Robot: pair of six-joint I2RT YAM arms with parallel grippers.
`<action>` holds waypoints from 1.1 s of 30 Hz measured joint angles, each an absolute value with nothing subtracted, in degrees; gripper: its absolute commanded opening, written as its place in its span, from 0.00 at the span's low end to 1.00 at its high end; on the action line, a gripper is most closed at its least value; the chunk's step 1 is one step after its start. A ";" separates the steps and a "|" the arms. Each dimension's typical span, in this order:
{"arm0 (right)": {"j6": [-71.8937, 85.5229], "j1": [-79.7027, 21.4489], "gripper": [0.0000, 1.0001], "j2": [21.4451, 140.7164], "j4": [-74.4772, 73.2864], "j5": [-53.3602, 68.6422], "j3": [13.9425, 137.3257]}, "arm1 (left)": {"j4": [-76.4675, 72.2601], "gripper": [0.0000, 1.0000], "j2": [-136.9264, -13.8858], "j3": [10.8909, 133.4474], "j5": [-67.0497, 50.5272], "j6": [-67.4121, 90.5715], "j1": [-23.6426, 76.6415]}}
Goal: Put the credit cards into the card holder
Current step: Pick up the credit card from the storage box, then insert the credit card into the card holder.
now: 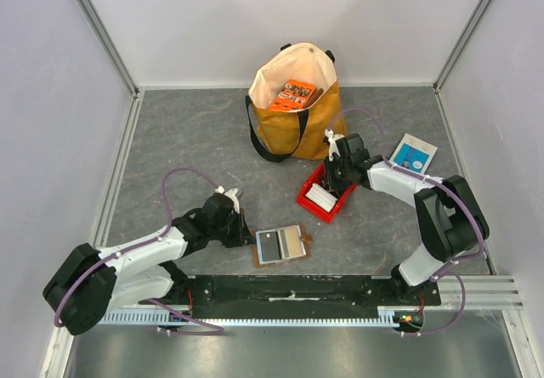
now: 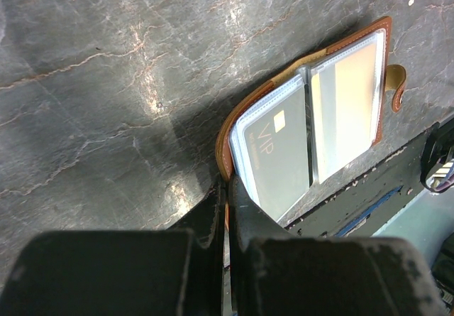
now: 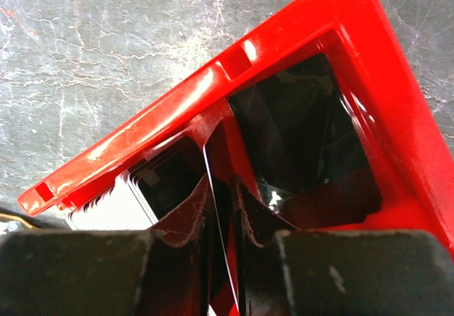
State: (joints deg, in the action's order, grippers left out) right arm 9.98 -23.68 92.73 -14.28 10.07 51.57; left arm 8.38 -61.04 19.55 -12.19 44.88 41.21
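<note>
one card in, the rest to go
your left gripper [image 2: 227, 213] clamps the open card holder [image 1: 283, 244] on the table, a dark card [image 2: 273, 153] pocketed; your right gripper [image 3: 221, 213], jaws narrow, straddles one of the credit cards [image 3: 106, 209] in the red bin [image 3: 142, 128], grip unclear.

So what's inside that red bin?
A stack of white cards stands on edge in the red bin, one of them between the jaws of the right gripper. The jaws hide part of the stack, so I can't count them.

Brown leather card holder [image 2: 333, 110] with glossy clear sleeves, shiny red plastic bin [image 3: 177, 99], matt grey marbled tabletop [image 2: 106, 82]
</note>
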 measured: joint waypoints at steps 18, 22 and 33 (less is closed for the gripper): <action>12.01 -24.18 0.00 76.77 -17.87 0.47 53.91 | 8.43 0.02 -59.70 19.55 -12.78 44.62 41.21; 16.40 -25.85 0.00 69.28 -17.08 -0.34 51.72 | 8.43 0.02 -58.70 19.55 -13.26 44.51 41.21; 44.60 -62.33 0.00 60.53 -5.10 -21.04 34.57 | 8.47 0.02 -57.49 19.77 -14.20 44.56 41.21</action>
State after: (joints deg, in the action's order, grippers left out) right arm 44.60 -62.33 60.53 -5.10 -21.04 34.57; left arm 8.47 -57.49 19.77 -14.20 44.56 41.21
